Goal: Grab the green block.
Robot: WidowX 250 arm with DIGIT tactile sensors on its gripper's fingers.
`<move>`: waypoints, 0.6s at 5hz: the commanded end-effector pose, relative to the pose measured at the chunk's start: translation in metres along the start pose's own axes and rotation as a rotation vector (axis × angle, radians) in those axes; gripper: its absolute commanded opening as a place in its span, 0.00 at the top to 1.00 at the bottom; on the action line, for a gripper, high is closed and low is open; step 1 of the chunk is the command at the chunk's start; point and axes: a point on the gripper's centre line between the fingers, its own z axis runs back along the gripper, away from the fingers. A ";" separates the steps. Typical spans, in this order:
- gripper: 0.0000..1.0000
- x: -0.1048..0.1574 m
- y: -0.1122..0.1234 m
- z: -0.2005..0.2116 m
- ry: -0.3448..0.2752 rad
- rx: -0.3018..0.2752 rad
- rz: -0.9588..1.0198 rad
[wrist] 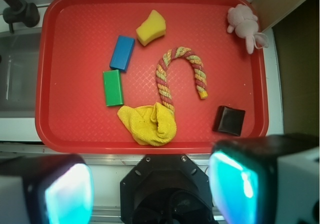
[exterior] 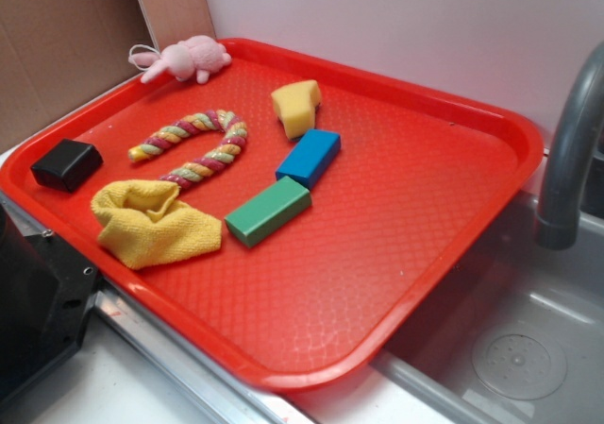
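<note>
The gripper (wrist: 150, 189) hangs high above the red tray (wrist: 75, 129), its jaws wide apart and holding nothing. In the wrist view, from left to right: the green block (wrist: 113, 88) lies flat on the tray, just below the blue block (wrist: 122, 53), and the yellow cloth (wrist: 148, 123) is near its lower right
</note>
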 end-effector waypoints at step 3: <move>0.00 0.050 -0.060 -0.089 0.085 -0.033 -0.102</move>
